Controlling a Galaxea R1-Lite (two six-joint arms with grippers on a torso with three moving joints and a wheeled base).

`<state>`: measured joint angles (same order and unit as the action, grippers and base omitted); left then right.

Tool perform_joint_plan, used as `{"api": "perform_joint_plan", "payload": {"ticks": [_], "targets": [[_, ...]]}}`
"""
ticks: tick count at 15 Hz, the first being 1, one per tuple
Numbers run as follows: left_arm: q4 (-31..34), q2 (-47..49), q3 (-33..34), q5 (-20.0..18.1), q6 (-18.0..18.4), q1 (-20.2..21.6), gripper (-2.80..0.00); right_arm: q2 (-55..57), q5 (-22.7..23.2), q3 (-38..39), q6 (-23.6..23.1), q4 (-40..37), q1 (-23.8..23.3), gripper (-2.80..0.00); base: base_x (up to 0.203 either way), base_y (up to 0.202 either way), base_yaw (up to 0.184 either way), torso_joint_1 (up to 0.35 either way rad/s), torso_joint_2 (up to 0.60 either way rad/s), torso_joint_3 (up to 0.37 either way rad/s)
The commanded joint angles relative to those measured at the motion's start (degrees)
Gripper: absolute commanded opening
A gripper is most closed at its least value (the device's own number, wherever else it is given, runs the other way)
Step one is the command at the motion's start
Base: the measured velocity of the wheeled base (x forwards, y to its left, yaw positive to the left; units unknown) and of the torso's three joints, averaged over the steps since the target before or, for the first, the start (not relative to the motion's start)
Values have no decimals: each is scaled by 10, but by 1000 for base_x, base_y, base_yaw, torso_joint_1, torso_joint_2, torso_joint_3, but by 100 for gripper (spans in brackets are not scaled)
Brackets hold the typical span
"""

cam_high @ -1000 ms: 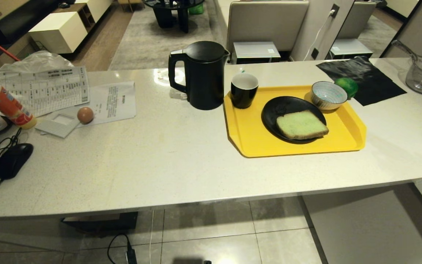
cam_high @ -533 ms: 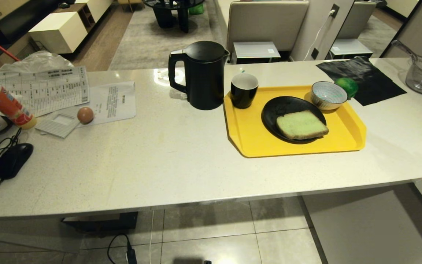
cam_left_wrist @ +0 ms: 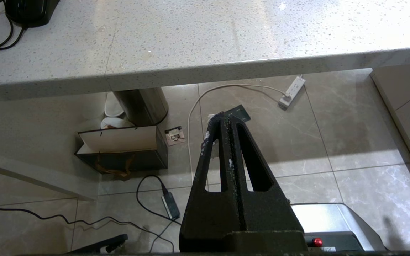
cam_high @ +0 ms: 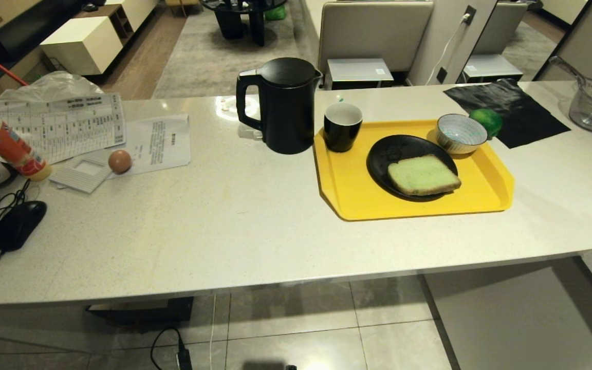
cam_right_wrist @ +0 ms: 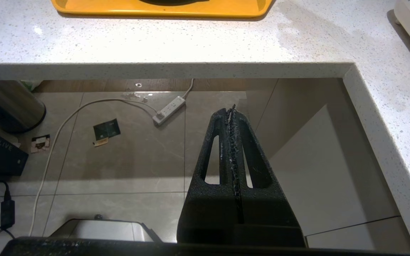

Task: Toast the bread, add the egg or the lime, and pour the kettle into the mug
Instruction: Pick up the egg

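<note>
Nothing moved since earlier frames | left tool (cam_left_wrist: 224, 119) and right tool (cam_right_wrist: 230, 111) pressed together, empty, in front of desk (cam_high: 234, 226) edge | bread (cam_high: 422, 175) on black plate (cam_high: 386, 154) | kettle (cam_high: 281, 105) beside mug (cam_high: 342, 126)

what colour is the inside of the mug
White inside the mug, glossy black outside; the head view shows it best.

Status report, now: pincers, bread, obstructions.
Left pincer and right pincer shut, empty, in front of the counter edge. Bread on black plate, untoasted. Nothing blocking it.
</note>
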<state>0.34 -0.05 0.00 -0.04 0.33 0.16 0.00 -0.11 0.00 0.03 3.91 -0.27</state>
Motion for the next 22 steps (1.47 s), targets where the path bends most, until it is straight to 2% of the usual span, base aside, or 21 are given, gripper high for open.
{"api": "perform_joint_plan", "payload": {"ticks": [1, 5, 22], "targets": [[0, 0, 0, 0, 0, 0, -280, 1, 0, 15, 1, 0, 0, -280, 0, 0, 0, 0, 0, 0], [0, 0, 0, 0, 0, 0, -280, 1, 0, 15, 1, 1, 0, -280, -3, 0, -73, 2, 2, 2], [0, 0, 0, 0, 0, 0, -280, 1, 0, 15, 1, 0, 0, -280, 0, 7, -166, 3, 3, 3]]}}
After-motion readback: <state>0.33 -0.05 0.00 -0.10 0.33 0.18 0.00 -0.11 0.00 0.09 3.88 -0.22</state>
